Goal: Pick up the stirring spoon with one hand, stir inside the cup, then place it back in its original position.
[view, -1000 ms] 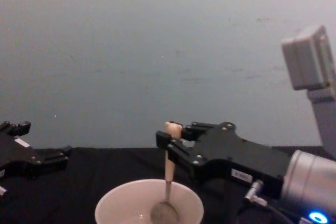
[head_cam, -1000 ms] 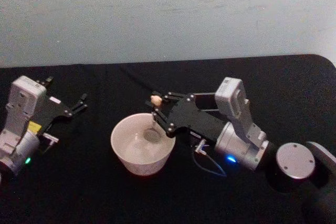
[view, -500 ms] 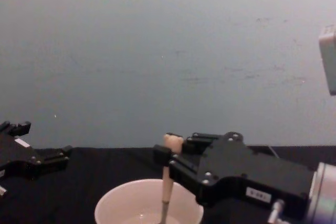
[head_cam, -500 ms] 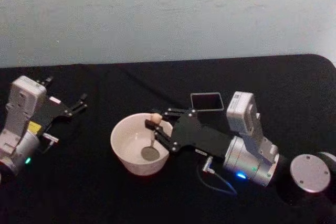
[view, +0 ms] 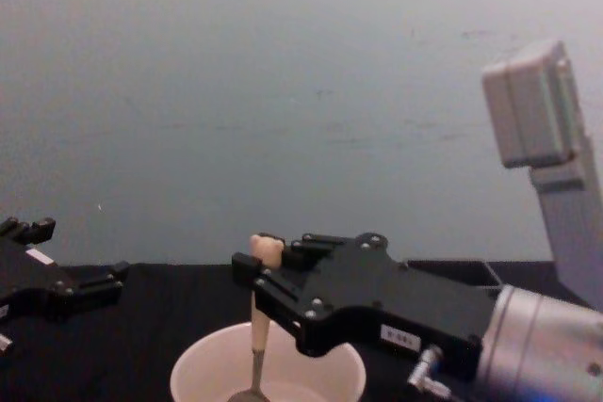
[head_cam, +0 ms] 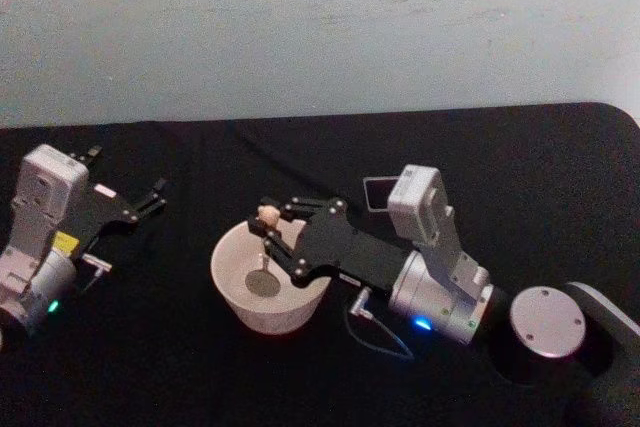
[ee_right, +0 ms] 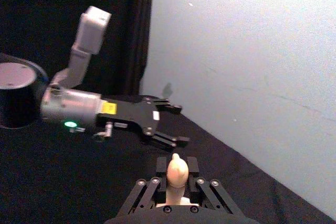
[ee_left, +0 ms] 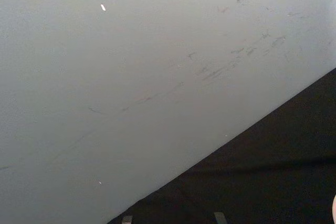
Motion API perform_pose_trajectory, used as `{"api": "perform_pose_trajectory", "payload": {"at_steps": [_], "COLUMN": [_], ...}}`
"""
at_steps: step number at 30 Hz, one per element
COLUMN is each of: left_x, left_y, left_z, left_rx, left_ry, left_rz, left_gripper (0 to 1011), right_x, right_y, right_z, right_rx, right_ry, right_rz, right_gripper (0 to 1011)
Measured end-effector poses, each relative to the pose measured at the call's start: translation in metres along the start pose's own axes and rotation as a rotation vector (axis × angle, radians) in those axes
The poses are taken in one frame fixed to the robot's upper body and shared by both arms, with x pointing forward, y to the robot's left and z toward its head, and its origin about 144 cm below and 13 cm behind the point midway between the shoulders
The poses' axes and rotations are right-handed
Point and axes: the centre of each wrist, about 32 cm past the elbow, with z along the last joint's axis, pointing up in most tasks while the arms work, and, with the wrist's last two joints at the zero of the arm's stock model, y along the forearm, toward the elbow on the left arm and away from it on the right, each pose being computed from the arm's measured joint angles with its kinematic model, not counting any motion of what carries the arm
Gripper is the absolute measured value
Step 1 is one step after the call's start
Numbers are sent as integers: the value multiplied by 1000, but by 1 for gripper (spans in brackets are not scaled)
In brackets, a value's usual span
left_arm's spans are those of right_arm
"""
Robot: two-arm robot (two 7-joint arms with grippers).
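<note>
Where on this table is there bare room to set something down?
Bare black cloth lies between the parked left hand and the cream-white round cup, along the far edge by the wall, and in the far right corner. Crowded: over the cup, where the right hand holds the bear-topped beige stirring spoon, with the dark grey square holder close by.

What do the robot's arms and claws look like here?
The right claw and left claw are black linkage plates with silver screws. Each silver cylindrical wrist carries a grey boxy camera. The left has a yellow label and green light; the right a blue light and looping cable.
</note>
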Motion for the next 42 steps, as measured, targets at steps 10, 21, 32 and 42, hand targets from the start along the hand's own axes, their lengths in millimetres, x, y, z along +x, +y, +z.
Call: {"api": "perform_pose_trajectory", "payload": {"at_steps": [10, 21, 32, 42], "left_x": [0, 0, 0, 0], "left_y": [0, 0, 0, 0], "left_z": [0, 0, 0, 0], "left_rx": [0, 0, 0, 0], "left_ry": [0, 0, 0, 0], "left_rz": [0, 0, 0, 0], "left_gripper": [1001, 1001, 1001, 1001], "right_x": [9, 11, 16, 9], "right_y": [6, 2, -8, -29], "right_z": [-2, -3, -1, 5], "right_rx": [-22, -40, -44, -48], "right_ry": [-8, -8, -21, -12], "right_rz": [-76, -96, -97, -43], "right_gripper": [224, 224, 224, 224]}}
